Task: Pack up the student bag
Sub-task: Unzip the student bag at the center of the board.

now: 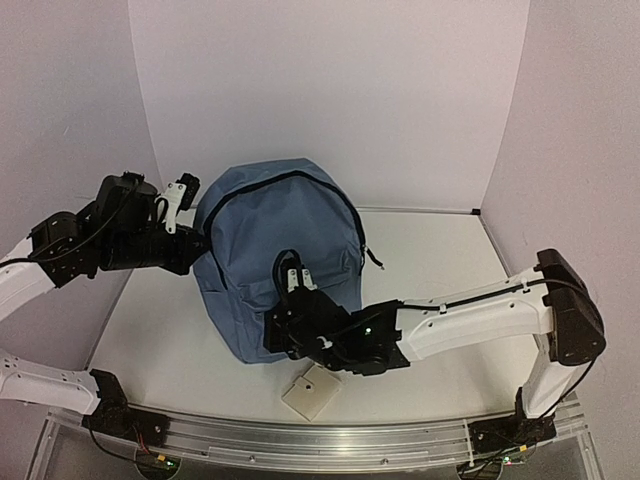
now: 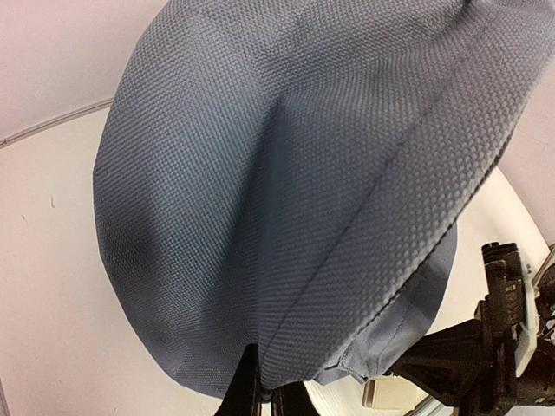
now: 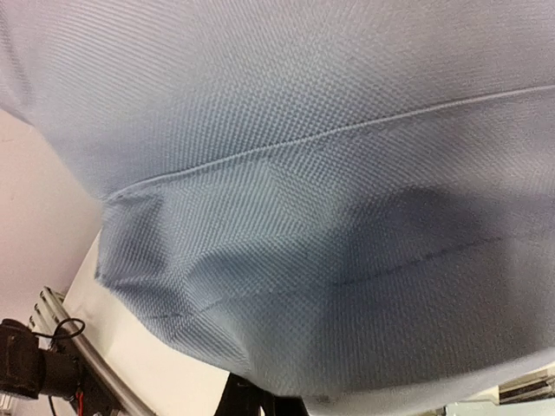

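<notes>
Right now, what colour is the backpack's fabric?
The student bag is slate blue; top view shows it best.

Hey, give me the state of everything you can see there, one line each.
student bag: main zip looks closed, pinched by both grippers
left gripper: shut on bag's fabric
right gripper: shut on bag's fabric
beige square: lying flat, untouched
</notes>
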`<state>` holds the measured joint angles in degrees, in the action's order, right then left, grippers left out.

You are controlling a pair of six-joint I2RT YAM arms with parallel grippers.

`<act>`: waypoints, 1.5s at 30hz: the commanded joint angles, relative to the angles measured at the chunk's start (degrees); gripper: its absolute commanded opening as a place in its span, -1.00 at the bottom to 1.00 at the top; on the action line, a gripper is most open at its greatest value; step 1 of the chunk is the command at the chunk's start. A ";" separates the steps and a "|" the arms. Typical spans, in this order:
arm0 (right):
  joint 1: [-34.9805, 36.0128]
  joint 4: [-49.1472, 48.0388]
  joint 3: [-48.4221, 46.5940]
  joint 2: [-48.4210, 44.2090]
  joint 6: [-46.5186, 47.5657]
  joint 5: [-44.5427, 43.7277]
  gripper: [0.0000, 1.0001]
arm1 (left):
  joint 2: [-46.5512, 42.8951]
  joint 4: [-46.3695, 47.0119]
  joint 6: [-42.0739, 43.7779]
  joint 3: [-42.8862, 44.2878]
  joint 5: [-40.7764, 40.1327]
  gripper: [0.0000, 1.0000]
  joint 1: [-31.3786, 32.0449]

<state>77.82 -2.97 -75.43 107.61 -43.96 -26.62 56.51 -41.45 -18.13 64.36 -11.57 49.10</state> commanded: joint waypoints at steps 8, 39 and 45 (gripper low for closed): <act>-2.99 8.27 4.64 -8.33 -1.99 3.76 -1.00 | -1.77 -0.64 -1.44 -0.10 -5.90 -1.00 -0.15; -23.14 3.92 24.89 -26.12 5.61 9.19 -1.00 | 0.52 -7.20 0.65 4.25 -5.87 -0.88 -0.15; -26.60 -2.80 25.27 -24.22 8.46 11.68 -1.00 | 3.00 -15.93 7.80 16.39 4.35 0.05 -0.15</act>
<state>54.08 -2.91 -50.57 82.70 -38.21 -12.61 58.07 -49.91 -16.08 70.04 -12.96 49.43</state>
